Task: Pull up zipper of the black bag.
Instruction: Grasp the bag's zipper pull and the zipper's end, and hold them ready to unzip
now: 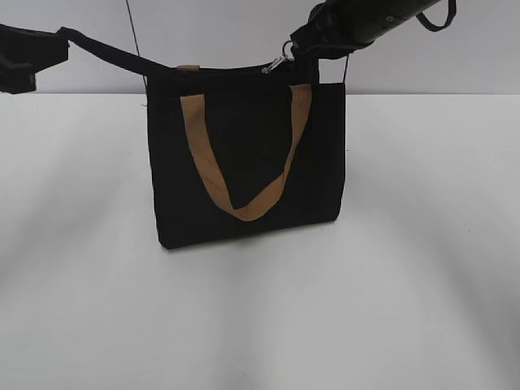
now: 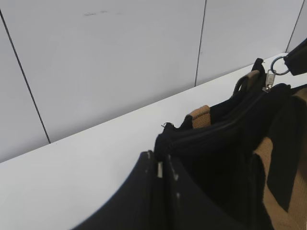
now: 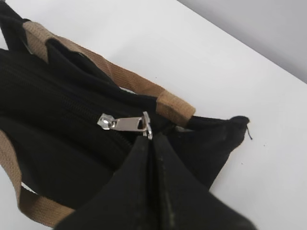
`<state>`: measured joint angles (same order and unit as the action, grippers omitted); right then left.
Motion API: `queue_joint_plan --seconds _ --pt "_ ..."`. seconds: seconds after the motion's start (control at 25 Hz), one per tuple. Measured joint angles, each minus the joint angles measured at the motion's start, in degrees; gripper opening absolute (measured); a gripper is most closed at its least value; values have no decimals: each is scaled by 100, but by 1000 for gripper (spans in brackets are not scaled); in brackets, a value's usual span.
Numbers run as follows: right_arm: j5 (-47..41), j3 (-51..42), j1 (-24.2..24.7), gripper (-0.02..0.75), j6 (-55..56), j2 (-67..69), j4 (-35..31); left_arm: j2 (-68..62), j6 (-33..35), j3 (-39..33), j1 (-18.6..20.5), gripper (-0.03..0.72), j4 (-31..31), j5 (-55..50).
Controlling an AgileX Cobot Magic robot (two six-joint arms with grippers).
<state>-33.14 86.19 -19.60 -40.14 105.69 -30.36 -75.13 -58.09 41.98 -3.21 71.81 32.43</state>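
Observation:
The black bag (image 1: pixel 244 162) with tan handles (image 1: pixel 244 207) stands upright on the white table (image 1: pixel 422 268). My left gripper (image 1: pixel 58 42) is shut on the bag's black end tab (image 1: pixel 114 53) and holds it taut up and to the left; in the left wrist view the jaws (image 2: pixel 160 167) pinch black fabric. My right gripper (image 1: pixel 302 45) is shut on the ring of the silver zipper pull (image 1: pixel 275 65) at the bag's top right. In the right wrist view the jaws (image 3: pixel 151 140) hold the pull (image 3: pixel 127 124), and the zipper line behind the slider looks closed.
A pale wall with thin vertical seams (image 2: pixel 201 43) runs behind the table. The right arm's black body (image 1: pixel 366 20) hangs over the bag's top right corner. Bare white table surrounds the bag.

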Motion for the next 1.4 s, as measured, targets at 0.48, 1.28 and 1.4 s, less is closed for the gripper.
queue_joint_plan --seconds 0.48,1.28,1.4 --pt "-136 0 305 -15 92 -2 44 0 0 0 0 9 0 -20" --pt "-140 0 305 111 389 -2 70 0 0 0 0 9 0 -21" --pt "-162 0 305 250 403 -2 45 0 0 0 0 9 0 -21"
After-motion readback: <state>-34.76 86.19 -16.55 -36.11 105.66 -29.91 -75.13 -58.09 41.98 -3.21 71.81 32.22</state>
